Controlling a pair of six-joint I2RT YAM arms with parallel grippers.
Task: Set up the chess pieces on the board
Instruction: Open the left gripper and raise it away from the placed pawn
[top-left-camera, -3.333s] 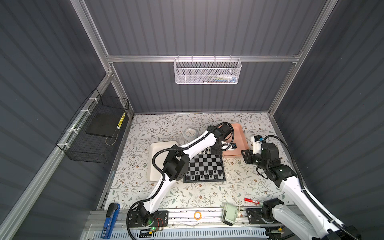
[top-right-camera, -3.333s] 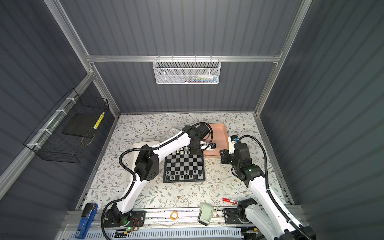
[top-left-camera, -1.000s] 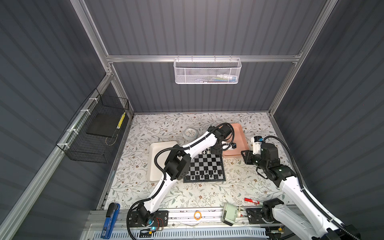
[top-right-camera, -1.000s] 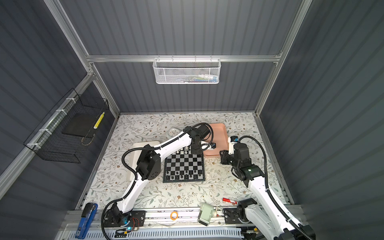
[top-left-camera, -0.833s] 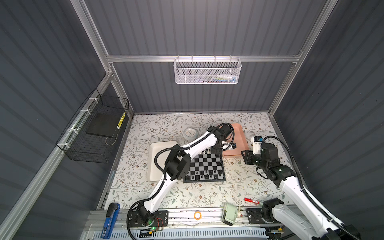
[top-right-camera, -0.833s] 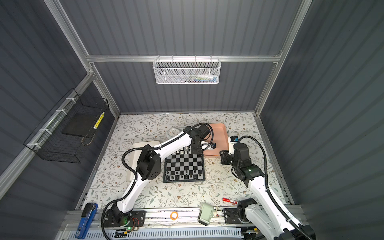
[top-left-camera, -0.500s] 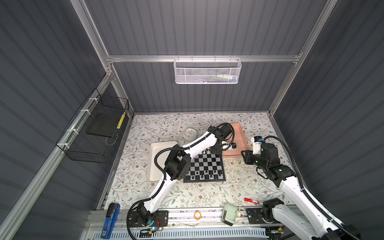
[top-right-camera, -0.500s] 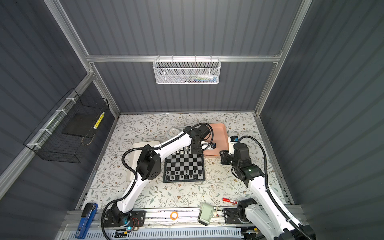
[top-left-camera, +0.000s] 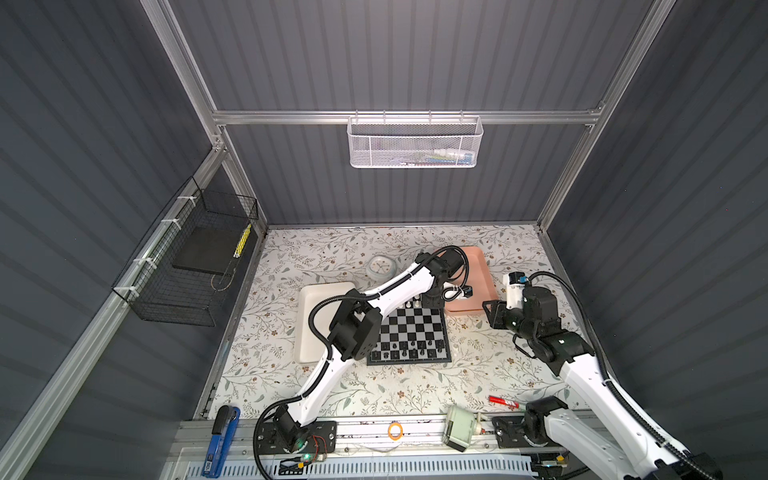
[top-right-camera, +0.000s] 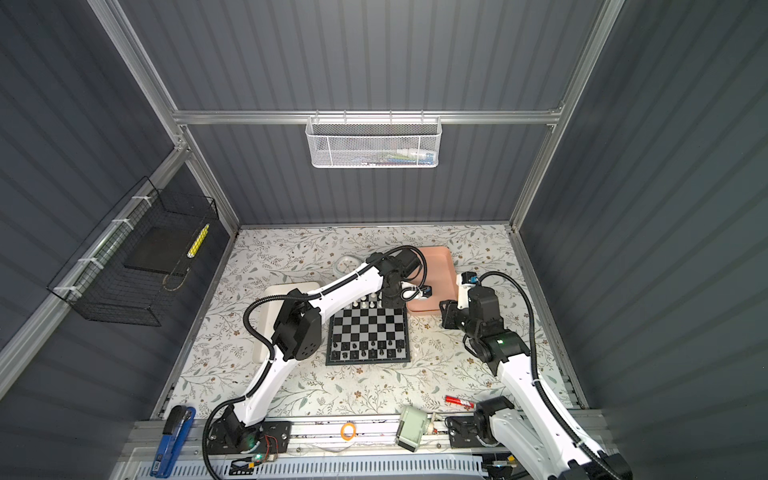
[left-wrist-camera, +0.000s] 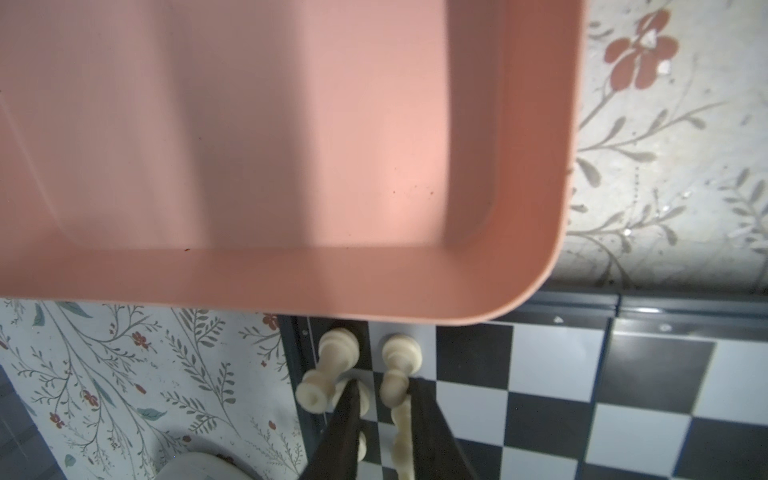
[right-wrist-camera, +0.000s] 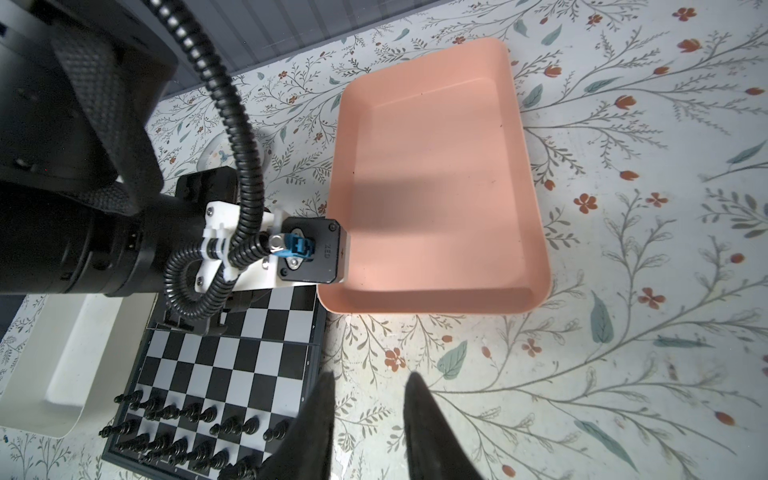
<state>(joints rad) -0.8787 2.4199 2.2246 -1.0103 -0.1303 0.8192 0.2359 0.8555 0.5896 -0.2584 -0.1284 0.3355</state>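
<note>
The board (top-left-camera: 409, 328) (top-right-camera: 368, 328) lies mid-table, with black chess pieces (top-left-camera: 409, 349) (right-wrist-camera: 174, 415) filling its two near rows. Two rows of cream chess pieces (top-left-camera: 409, 304) (left-wrist-camera: 336, 353) stand along its far edge. My left gripper (top-left-camera: 430, 304) (top-right-camera: 392, 303) (left-wrist-camera: 384, 386) points down over the far right corner. Its jaws stand narrowly open around a cream piece (left-wrist-camera: 395, 386) that touches one finger, with a gap to the other. My right gripper (top-left-camera: 492, 311) (right-wrist-camera: 370, 378) hovers open over bare table right of the board, holding nothing.
An empty pink tray (top-left-camera: 478, 282) (left-wrist-camera: 291, 124) (right-wrist-camera: 436, 187) overlaps the board's far right corner. A white tray (top-left-camera: 316, 316) (right-wrist-camera: 62, 353) lies left of the board. A round clock (top-left-camera: 380, 266) sits behind. A red marker (top-left-camera: 503, 401) lies near the front rail.
</note>
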